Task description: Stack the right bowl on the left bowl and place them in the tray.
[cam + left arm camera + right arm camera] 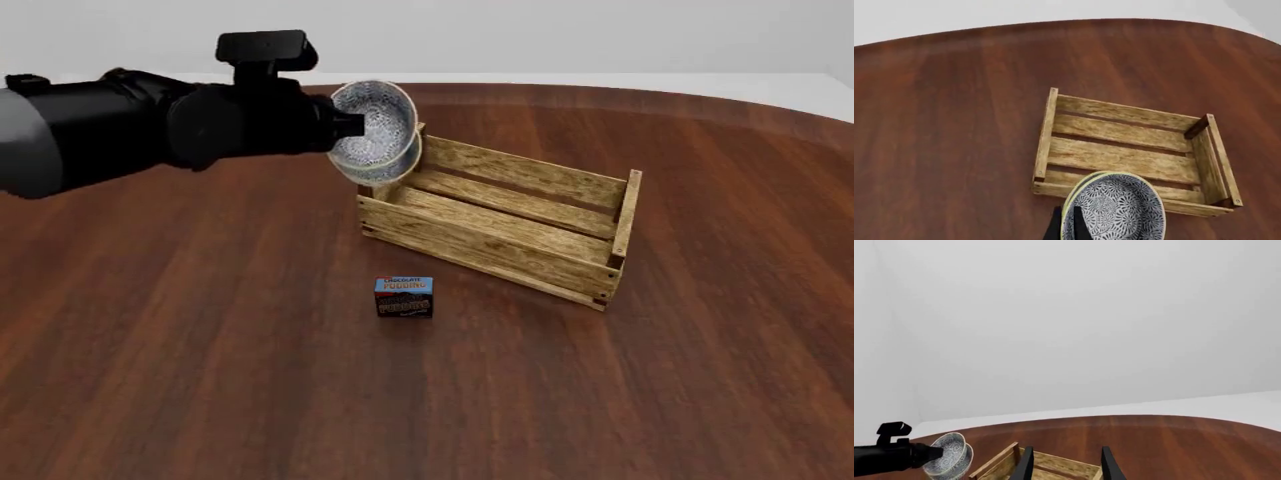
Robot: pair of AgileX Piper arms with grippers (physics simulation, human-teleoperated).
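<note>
I have the left gripper (350, 124) clenched on the rim of the two nested bowls, and the step in hand is getting them down into the tray (534, 172). In the front view the stack hangs in the air at the tray's far left corner, tipped so the patterned inside faces me rather than the ceiling. The left wrist view shows it over the tray's near wall, not yet over the middle of the floor.

To do this well, I judge I should carry the stack further over the slats, level my wrist so the bowls sit flat, then lower until the bottom one rests on the floor before letting go. Releasing while tilted, or over the wall, risks the bowls sliding apart or catching on the rim.

The bowls look identical: small, round, white, with a fine blue-grey speckled pattern. The inner one, the right bowl (374, 122), shows its full inside; the left bowl (395, 166) shows only as a second edge just behind and below it. They seem snugly nested, touching all round.

The tray is a slatted crate of light wood with darker corner posts, nothing in it. A pudding box (403, 298) stands on the table (200, 350) just in front of it, apart from it.

The right gripper (1065, 465) hangs well clear, fingers spread and holding nothing.
</note>
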